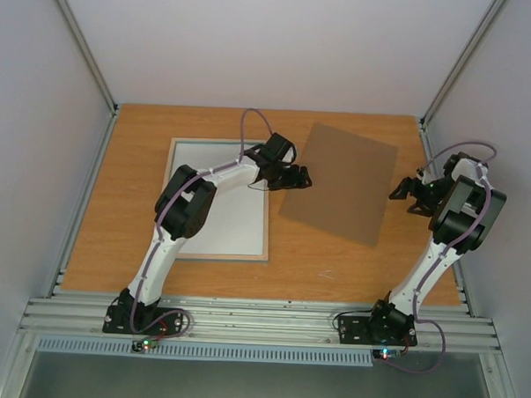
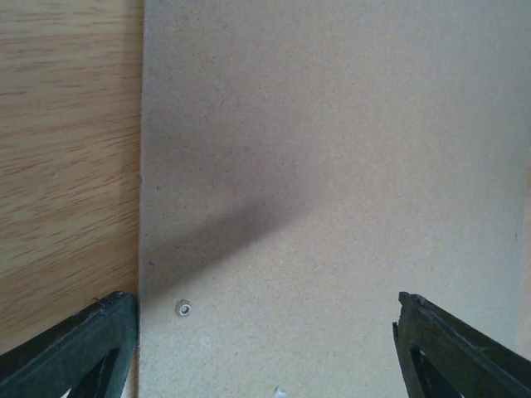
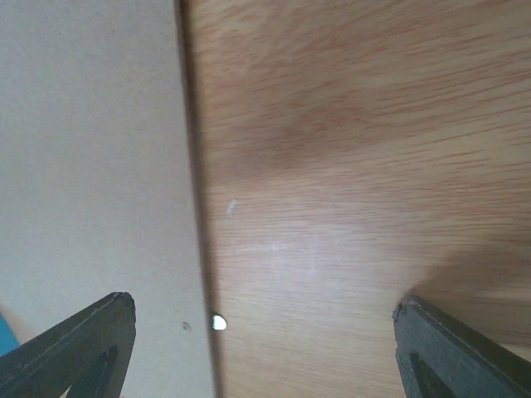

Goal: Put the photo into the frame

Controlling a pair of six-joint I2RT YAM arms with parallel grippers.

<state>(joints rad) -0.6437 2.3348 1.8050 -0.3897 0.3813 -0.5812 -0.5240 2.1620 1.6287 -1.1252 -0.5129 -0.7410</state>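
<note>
1. Frame (image 1: pixel 236 226): lies flat on the tabletop (image 1: pixel 351 269), left of centre, with the left arm reaching across it.
2. Brown backing board (image 1: pixel 346 180): lies flat just beside the frame's right side, turned askew.
3. Left gripper (image 1: pixel 300 177): over the board's left edge, fingers wide apart, holding nothing.
4. Right gripper (image 1: pixel 405 194): over the board's right edge, fingers wide apart, empty.

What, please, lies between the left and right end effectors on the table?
The brown board lies flat between the left end effector and the right end effector, as the top view shows.
</note>
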